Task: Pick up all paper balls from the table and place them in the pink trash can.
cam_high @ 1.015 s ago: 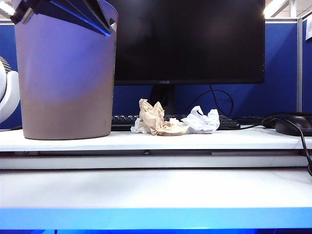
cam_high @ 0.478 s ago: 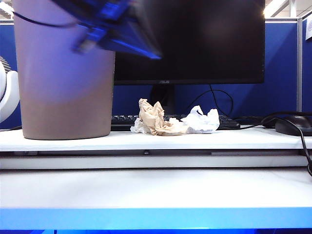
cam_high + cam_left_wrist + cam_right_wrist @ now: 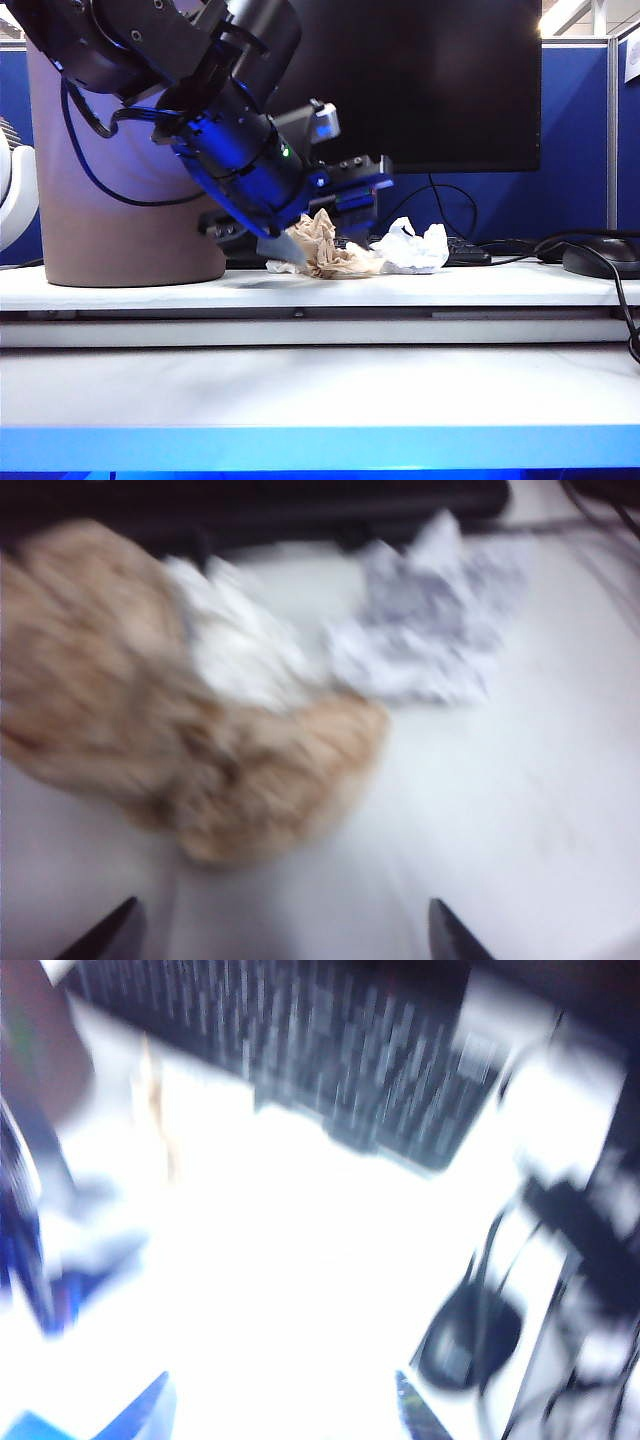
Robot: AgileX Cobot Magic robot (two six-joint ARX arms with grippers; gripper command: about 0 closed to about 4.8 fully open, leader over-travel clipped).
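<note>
The tan paper ball (image 3: 335, 250) lies on the table (image 3: 320, 290) in front of the keyboard. A larger white paper ball (image 3: 412, 250) sits to its right and a small white scrap (image 3: 278, 266) to its left. My left gripper (image 3: 318, 222) has reached down to the tan ball, one fingertip (image 3: 283, 246) at its left side. In the left wrist view the gripper (image 3: 280, 935) stands wide open and empty, just short of the tan ball (image 3: 180, 730), white ball (image 3: 430, 630) and scrap (image 3: 240, 650). The pink trash can (image 3: 90, 240) stands at the left. My right gripper (image 3: 278, 1410) hangs open over bare table.
A black monitor (image 3: 440, 80) and keyboard (image 3: 465, 255) stand behind the paper balls. A black mouse (image 3: 600, 257) with cables lies at the right, also seen as a blurred mouse (image 3: 470, 1340) near a blurred keyboard (image 3: 330, 1060) in the right wrist view.
My left arm has swung down from above the trash can's rim to the tan paper ball. The paper balls have not moved.
</note>
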